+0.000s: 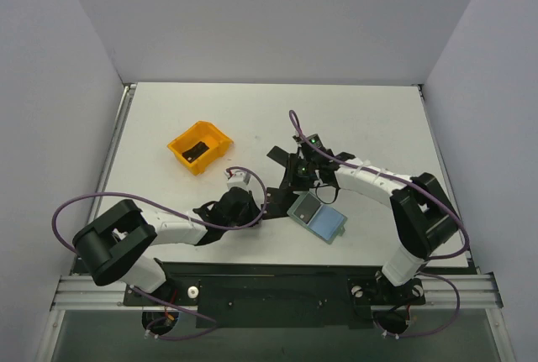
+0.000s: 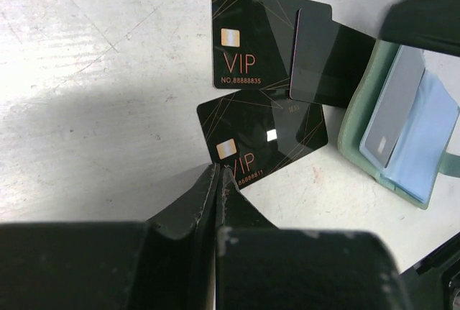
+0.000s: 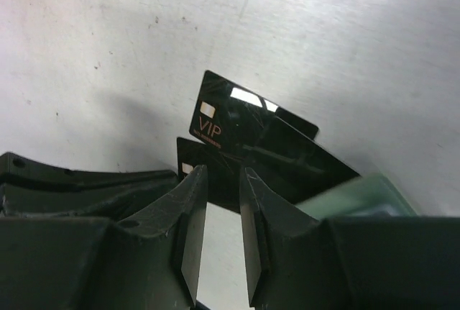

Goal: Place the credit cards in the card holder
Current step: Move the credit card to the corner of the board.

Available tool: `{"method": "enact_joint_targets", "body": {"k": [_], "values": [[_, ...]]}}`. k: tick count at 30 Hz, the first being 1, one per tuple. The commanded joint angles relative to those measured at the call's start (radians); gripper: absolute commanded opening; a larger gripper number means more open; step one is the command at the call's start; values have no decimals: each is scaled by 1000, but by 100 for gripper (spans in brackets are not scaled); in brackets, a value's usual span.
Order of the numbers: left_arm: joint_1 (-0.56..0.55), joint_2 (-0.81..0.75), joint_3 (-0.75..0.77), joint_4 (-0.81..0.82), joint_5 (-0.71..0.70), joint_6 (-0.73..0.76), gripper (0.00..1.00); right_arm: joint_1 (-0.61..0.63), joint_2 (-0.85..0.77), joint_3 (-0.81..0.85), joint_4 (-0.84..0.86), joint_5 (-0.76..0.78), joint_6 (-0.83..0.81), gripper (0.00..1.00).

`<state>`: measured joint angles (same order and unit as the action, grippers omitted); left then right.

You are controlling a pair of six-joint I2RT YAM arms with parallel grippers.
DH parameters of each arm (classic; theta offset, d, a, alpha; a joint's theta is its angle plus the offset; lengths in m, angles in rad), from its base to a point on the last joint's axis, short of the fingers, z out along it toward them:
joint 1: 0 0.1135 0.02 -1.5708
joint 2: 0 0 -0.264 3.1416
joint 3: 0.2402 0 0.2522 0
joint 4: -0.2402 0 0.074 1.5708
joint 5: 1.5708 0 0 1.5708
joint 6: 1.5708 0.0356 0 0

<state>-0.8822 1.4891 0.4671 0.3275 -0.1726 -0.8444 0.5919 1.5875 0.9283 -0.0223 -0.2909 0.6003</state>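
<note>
Three black credit cards lie overlapping on the table: a near VIP card [image 2: 262,134], a far VIP card [image 2: 251,37] and a plain-backed one [image 2: 327,58]. They also show in the right wrist view [image 3: 251,134] and the top view [image 1: 278,155]. The sage-green card holder [image 1: 318,215] lies open to their right, blue lining up, with a grey card [image 2: 392,112] tucked in it. My left gripper [image 2: 218,173] is shut, its tips at the near card's edge. My right gripper [image 3: 223,173] is nearly shut just above the cards, beside the holder [image 3: 359,195].
An orange plastic bin [image 1: 200,145] stands at the back left with a dark item inside. The two grippers [image 1: 259,209] [image 1: 298,179] are close together over the cards. White walls enclose the table on three sides.
</note>
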Motion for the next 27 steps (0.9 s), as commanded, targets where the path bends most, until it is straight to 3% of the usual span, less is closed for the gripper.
{"method": "enact_joint_targets", "body": {"k": [1, 9, 19, 27], "values": [[-12, -7, -21, -269, -25, 18, 0, 25, 124, 107, 27, -73, 7, 20], [-12, -105, 74, -323, -62, 80, 0, 32, 189, 116, -7, -109, 16, 20], [-46, 66, 177, -243, -27, 123, 0, 36, 252, 165, -109, -63, -5, 19], [-57, 79, 157, -243, -31, 107, 0, 39, 310, 208, -202, 53, -25, 17]]}}
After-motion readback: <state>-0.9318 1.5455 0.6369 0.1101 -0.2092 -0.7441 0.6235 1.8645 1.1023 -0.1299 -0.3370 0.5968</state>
